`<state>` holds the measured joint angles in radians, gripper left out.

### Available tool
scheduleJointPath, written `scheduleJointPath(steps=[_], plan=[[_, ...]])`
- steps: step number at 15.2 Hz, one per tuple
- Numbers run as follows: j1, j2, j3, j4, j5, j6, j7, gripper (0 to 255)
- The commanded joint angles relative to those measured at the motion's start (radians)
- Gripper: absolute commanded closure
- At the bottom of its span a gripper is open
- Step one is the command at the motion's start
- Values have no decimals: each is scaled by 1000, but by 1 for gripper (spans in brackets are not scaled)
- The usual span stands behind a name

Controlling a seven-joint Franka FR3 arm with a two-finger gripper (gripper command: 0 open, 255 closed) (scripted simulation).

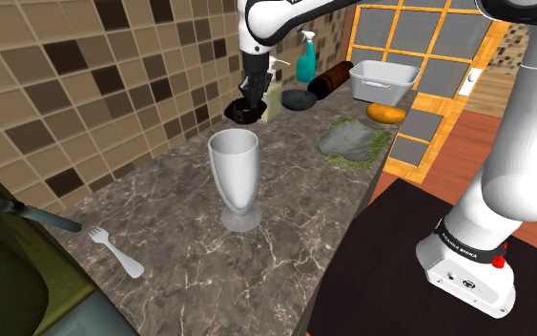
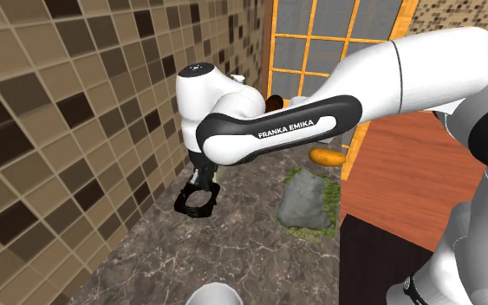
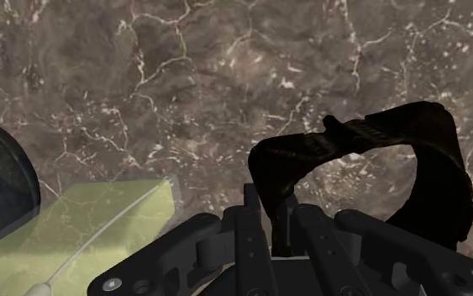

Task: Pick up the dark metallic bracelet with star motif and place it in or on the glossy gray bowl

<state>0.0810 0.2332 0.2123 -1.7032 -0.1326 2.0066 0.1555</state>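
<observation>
Gripper [image 3: 270, 220]: nearly closed, its fingers pinching the bracelet's band.
Bracelet [image 3: 369, 134]: a dark ring hanging from the fingers above the counter [image 1: 295, 220], by its wall edge towards the far end.
Bowl [image 1: 298, 99]: dark, at the counter's far end, just past a pale green carton [image 1: 274, 98].
Step, as we judge it: carry; we keep the ring above the carton, centre it over the bowl, then release.

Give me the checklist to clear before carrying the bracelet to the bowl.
1. Gripper shut on the bracelet: ok.
2. Bracelet lifted off the counter: ok, it appears to hang above it.
3. Bowl in sight and upright: ok.
4. Gripper above the bowl: not ok, the bowl lies off to one side.
5. Straight path free: not ok, a pale green block stands between.
6. Bowl empty: cannot tell.
</observation>
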Motion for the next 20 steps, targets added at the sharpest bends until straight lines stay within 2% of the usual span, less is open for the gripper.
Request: scheduleJointPath(steps=[1, 11, 20], plan=[[1, -4, 1, 18, 2, -22, -1, 255], [-134, 39, -74, 82, 33, -25, -224, 255], [-250, 159, -130, 258, 59, -73, -410, 255]])
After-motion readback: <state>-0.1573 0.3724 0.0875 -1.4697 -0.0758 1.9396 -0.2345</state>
